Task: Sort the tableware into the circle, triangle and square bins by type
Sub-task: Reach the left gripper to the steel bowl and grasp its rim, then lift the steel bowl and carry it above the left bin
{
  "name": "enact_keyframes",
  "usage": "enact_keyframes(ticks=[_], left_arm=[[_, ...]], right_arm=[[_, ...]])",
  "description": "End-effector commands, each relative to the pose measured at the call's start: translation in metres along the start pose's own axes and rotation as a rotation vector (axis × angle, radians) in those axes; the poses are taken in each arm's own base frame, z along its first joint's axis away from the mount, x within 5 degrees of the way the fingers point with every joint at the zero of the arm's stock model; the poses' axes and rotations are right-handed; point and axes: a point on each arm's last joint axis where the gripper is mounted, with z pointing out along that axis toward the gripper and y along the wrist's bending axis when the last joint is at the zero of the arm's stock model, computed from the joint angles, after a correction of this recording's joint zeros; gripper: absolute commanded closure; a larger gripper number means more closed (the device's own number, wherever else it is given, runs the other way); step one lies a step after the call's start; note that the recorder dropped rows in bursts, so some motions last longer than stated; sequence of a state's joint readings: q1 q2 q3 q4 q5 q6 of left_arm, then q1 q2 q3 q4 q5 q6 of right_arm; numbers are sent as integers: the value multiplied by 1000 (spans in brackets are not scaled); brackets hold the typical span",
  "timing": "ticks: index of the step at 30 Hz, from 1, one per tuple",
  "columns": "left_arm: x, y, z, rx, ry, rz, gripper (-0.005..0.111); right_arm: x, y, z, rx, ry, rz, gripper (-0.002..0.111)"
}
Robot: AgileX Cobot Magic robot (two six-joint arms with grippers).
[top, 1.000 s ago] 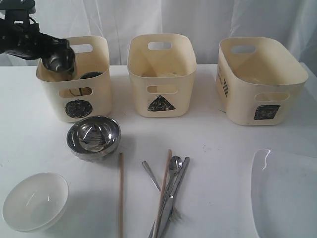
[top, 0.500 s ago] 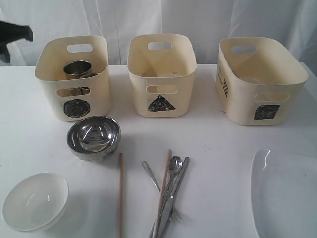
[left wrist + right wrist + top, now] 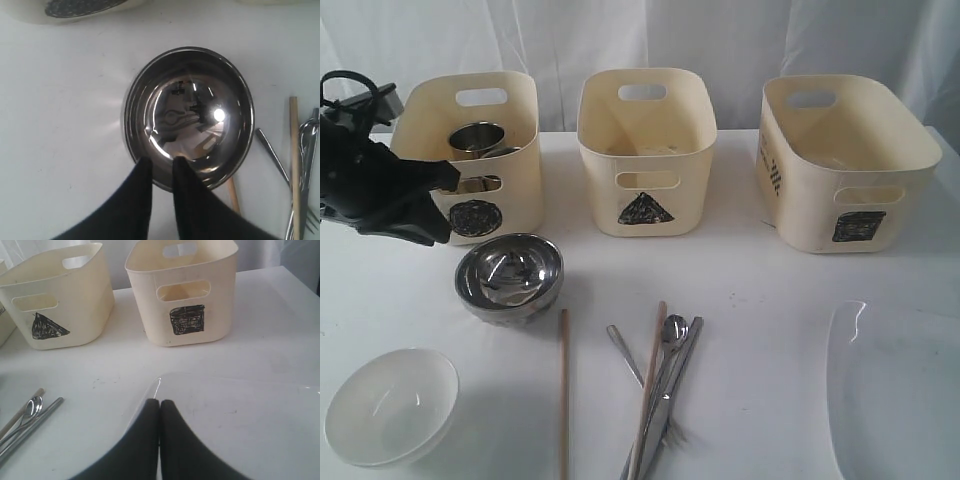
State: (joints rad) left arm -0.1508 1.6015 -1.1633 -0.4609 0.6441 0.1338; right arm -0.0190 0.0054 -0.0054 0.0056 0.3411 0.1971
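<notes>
Left of centre, exterior view, the steel bowl (image 3: 509,277) looks light, rigid and slick, so its rim is the best place to pinch. The left gripper (image 3: 160,163) has its jaws slightly parted and empty; the right gripper (image 3: 159,403) is closed.

Cream circle bin (image 3: 520,212), triangle bin (image 3: 690,205) and square bin (image 3: 800,215) (black scribbled marks); mirror-silver steel bowl (image 3: 510,275); white bowl (image 3: 390,405); tan chopsticks (image 3: 563,390).

Open table (image 3: 750,280) between triangle bin (image 3: 610,200) and spoon (image 3: 672,330); steel bowl (image 3: 509,275) just before circle bin (image 3: 520,190).

The plate (image 3: 900,390) runs off the exterior view's edge.
</notes>
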Motion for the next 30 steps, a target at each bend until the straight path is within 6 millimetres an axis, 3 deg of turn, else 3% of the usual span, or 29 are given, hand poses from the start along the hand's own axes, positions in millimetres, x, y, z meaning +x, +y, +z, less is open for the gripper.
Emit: enact_keyframes(ticks=[1,4,8,16,23,27,30], left_arm=[[0,-3,2,42,-44,-44,60],[-3,3,10,14,-82,-44,47],[-3,14,33,-6,-44,-69,39],[4,31,76,-14,61,-139,40],[9,40,99,-11,113,-190,40],[12,43,106,-9,132,-164,59],[12,43,107,-6,138,-121,90]], right_arm=[[1,0,0,0,-4,0,108],[1,0,0,0,-4,0,108],[1,0,0,0,-4,0,108],[1,0,0,0,-4,0,108],[1,0,0,0,-4,0,108],[1,0,0,0,-4,0,108],[1,0,0,0,-4,0,108]])
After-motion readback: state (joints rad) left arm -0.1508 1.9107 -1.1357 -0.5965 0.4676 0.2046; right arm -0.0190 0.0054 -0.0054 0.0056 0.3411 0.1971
